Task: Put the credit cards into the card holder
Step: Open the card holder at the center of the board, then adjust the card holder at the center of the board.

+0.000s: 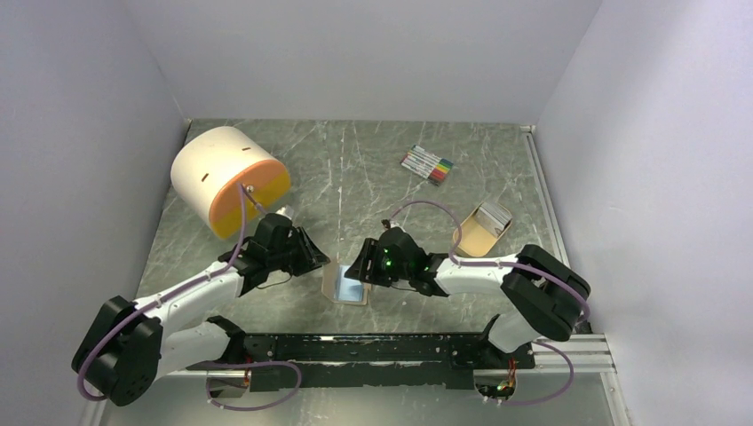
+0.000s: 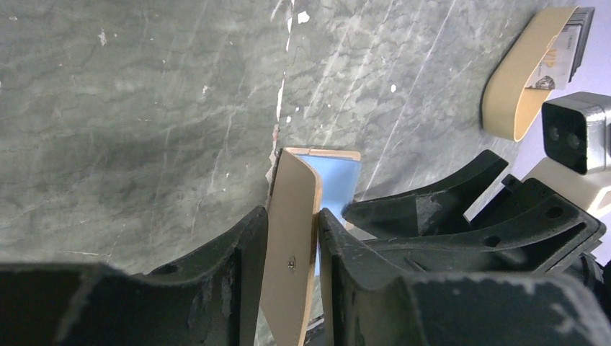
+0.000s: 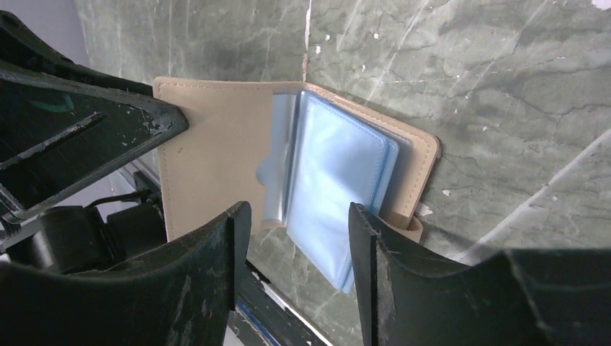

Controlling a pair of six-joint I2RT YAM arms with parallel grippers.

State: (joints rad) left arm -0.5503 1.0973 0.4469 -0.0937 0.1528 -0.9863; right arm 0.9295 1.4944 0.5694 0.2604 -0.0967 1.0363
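Card holder [image 1: 344,285]: lies open near the table's front edge, between your two claws.
Credit cards [image 1: 493,214]: stacked in the tan tray [image 1: 471,238] at 2 o'clock from the holder; print too small to read.
Left claw [image 2: 292,216]: your jaws stand parted, the raised cover between them.
Right claw [image 3: 299,216]: jaws wide above the pale blue sleeves [image 3: 339,180], holding nothing.
Surface: grey-green marbled table [image 1: 373,169] with white scratches; plain pale walls.
Left wrist only: a snap stud [image 2: 290,264] on the cover.

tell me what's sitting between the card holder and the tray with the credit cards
The right gripper and its wrist hang over that stretch in the top view; what's under them is hidden.
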